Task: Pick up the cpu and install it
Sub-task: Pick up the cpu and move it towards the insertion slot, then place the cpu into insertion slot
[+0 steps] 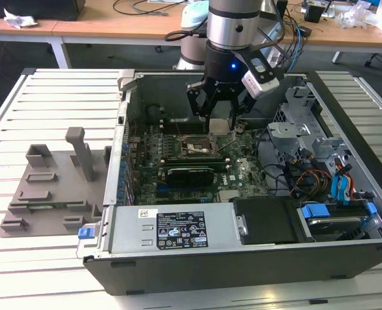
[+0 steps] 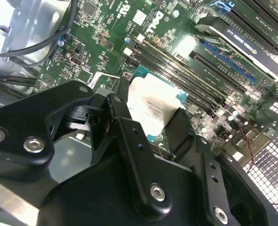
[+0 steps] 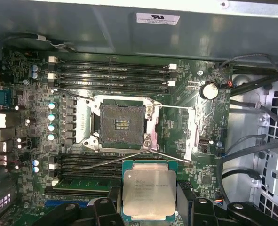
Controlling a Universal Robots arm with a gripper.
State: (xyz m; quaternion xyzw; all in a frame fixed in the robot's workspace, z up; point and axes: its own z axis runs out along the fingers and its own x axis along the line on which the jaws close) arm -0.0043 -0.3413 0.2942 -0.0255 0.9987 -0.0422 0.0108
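My gripper [image 1: 220,124] hangs inside the open computer case, shut on the cpu [image 1: 221,126], a flat square chip with a silvery top and a thin green edge. In both wrist views the cpu [image 3: 148,190] [image 2: 150,110] sits between the black fingers [image 2: 119,113], pinched at two opposite edges. The chip hovers above the green motherboard [image 1: 197,169], apart from it and a little to one side of the socket [image 3: 122,125]. The dark square socket [image 1: 199,143] lies uncovered, its metal frame swung open and its thin lever wire raised.
Memory slots [image 3: 110,70] flank the socket on two sides. A drive cage with bundled cables [image 1: 320,171] fills the case at the exterior view's right. A grey plastic tray [image 1: 55,187] rests on the slatted table at the exterior view's left. Case walls surround the board.
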